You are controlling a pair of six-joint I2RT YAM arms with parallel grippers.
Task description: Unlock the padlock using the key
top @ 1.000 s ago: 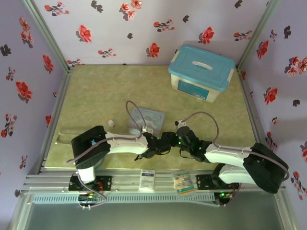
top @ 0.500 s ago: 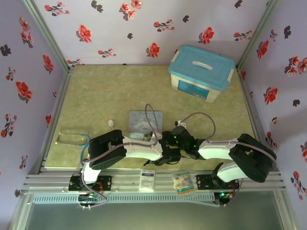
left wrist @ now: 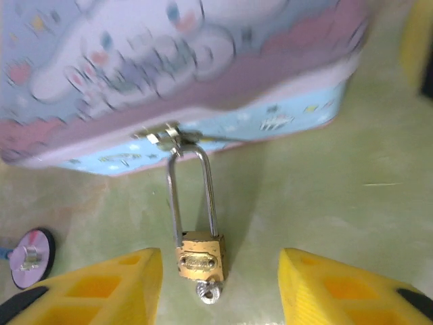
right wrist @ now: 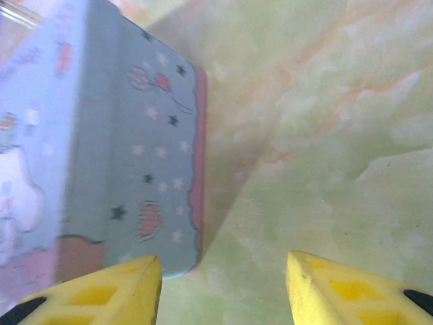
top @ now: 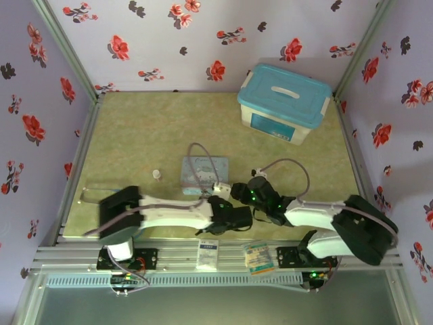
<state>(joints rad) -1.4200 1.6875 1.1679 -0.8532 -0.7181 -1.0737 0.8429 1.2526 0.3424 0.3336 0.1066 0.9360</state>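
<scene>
The brass padlock (left wrist: 199, 254) hangs by its thin silvery shackle (left wrist: 174, 196) from the hasp of the cartoon-printed tin (left wrist: 169, 61) and rests on the green mat. The key (left wrist: 208, 292) sticks out of the padlock's underside; its silvery head is what I see. My left gripper (left wrist: 218, 274) is open, one yellow finger (left wrist: 122, 284) on each side of the padlock, not touching it. I cannot tell whether the shackle is free. My right gripper (right wrist: 223, 271) is open and empty beside the tin's side wall (right wrist: 135, 156). From above, both grippers (top: 229, 215) (top: 238, 191) sit at the tin's (top: 205, 169) near edge.
A blue-lidded storage box (top: 284, 101) stands at the back right. A small white knob (top: 157, 174) lies left of the tin. A round disc (left wrist: 30, 249) lies left of the padlock. Two packets (top: 208, 255) (top: 257, 256) sit on the near rail. Flowered walls enclose the mat.
The left arm's elbow has swung back to the left while its wrist stays by the tin's near edge. The right arm has shifted slightly.
</scene>
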